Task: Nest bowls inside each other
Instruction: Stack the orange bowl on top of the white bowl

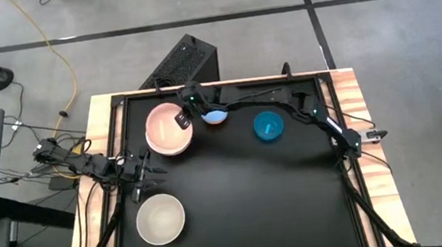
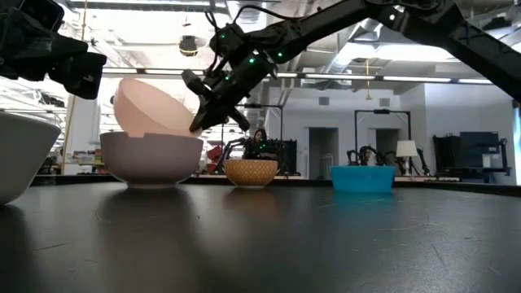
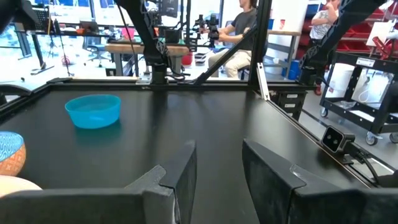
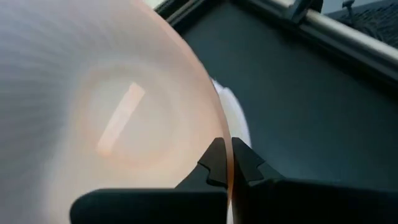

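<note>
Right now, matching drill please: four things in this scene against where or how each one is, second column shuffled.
Things:
1. pink bowl
2. teal-blue bowl
3. cream-beige bowl
4. left gripper

Places or states:
A. alone on the mat near the front left, upright
B. open, empty, waiting at the table's left side
C. tilted, rim pinched by the right gripper, over a pale bowl
D. upright on the mat, right of the small patterned bowl

Pairs: 1-C, 2-D, 3-A, 4-B

Bright overhead light, perhaps slight blur
</note>
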Motion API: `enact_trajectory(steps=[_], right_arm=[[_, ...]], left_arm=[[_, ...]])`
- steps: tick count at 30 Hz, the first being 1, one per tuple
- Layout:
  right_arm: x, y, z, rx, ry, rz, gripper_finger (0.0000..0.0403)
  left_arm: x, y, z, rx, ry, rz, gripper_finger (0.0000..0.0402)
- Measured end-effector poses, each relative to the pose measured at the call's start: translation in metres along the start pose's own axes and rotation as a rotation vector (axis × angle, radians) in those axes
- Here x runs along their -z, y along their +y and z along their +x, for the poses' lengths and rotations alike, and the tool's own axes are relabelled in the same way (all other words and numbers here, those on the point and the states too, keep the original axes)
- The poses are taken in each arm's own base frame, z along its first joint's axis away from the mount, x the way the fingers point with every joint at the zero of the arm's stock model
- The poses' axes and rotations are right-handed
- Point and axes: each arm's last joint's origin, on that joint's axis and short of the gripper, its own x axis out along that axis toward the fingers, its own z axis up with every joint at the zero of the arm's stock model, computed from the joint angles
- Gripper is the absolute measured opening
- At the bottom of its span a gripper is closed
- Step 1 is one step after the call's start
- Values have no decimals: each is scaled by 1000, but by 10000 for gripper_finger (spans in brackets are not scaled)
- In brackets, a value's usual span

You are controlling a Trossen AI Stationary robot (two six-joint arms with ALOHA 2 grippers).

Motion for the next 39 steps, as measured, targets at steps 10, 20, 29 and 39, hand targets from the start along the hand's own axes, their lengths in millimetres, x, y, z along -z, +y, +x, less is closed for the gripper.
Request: enact_trajectory(steps=[10, 20, 29, 39], right_arm=[[6, 5, 1, 3, 26, -30, 42], [7, 8, 1, 26, 11, -34, 128], [0, 7, -5, 22, 0, -35, 215], [-21, 25, -18, 11, -137, -96, 200]], left_arm=[[0, 0, 0, 0, 0, 0, 118], [0, 0, 0, 0, 0, 0, 118], [0, 0, 0, 0, 0, 0, 118], [0, 0, 0, 0, 0, 0, 118]])
